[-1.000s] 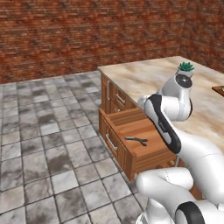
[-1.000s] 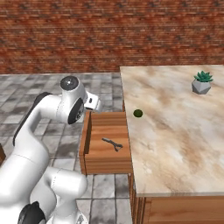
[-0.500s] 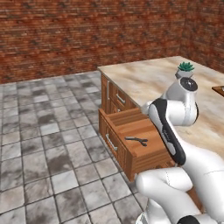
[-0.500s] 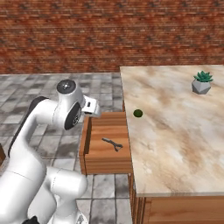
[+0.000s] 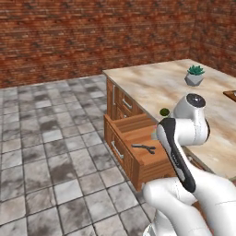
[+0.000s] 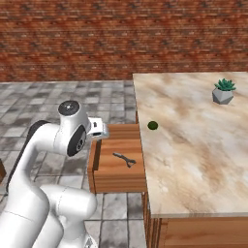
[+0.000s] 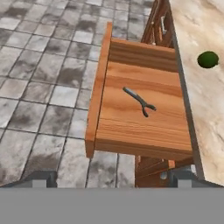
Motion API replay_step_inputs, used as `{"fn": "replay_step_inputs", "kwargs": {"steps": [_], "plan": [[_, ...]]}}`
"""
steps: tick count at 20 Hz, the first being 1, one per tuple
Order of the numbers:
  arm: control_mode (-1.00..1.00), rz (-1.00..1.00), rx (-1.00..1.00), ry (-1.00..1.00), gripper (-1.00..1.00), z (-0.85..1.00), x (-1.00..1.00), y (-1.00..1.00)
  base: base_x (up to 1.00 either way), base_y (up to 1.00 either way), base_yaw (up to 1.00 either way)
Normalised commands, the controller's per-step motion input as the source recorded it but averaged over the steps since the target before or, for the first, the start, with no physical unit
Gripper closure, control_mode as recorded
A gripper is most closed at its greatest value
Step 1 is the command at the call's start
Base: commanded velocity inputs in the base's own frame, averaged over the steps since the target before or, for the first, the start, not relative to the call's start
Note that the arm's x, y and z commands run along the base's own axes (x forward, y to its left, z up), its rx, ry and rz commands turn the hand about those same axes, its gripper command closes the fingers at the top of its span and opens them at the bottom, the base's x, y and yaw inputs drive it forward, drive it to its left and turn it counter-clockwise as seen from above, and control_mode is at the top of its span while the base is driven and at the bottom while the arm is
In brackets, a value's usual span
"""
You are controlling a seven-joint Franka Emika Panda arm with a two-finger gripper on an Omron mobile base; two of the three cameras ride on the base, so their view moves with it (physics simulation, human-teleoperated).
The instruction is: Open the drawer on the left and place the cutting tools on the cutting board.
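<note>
Hand view: we hover above the open drawer (image 7: 140, 131); its thin, stiff, light tool (image 7: 139, 100) suits a mid-shaft pinch; jaw state unclear.

**What my cameras cannot resolve**

In the left base view my own arm hides the right part of the drawer (image 5: 138, 138) and its far corner. At that view's right edge a brown object (image 5: 230, 95) on the counter (image 5: 152, 83) is cut off; I cannot identify it. My gripper (image 7: 111, 178) shows as two finger tips (image 7: 41, 178) at the bottom of the hand view, too little to judge its opening. One slim forked tool (image 7: 140, 101) lies in the drawer; its fine detail is too small to read.
</note>
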Motion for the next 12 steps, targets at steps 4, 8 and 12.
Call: {"fn": "replay_step_inputs", "kwargs": {"steps": [4, 8, 12], "plan": [[-1.00, 0.11, -0.44, 0.49, -1.00, -0.22, 0.41, 0.46, 0.00, 0.00, 0.00], [-1.00, 0.00, -0.12, 0.08, -1.00, -0.05, 0.00, 0.11, 0.00, 0.00, 0.00], [-1.00, 0.05, 0.00, 0.00, -1.00, -0.15, 0.10, -0.05, 0.00, 0.00, 0.00]]}}
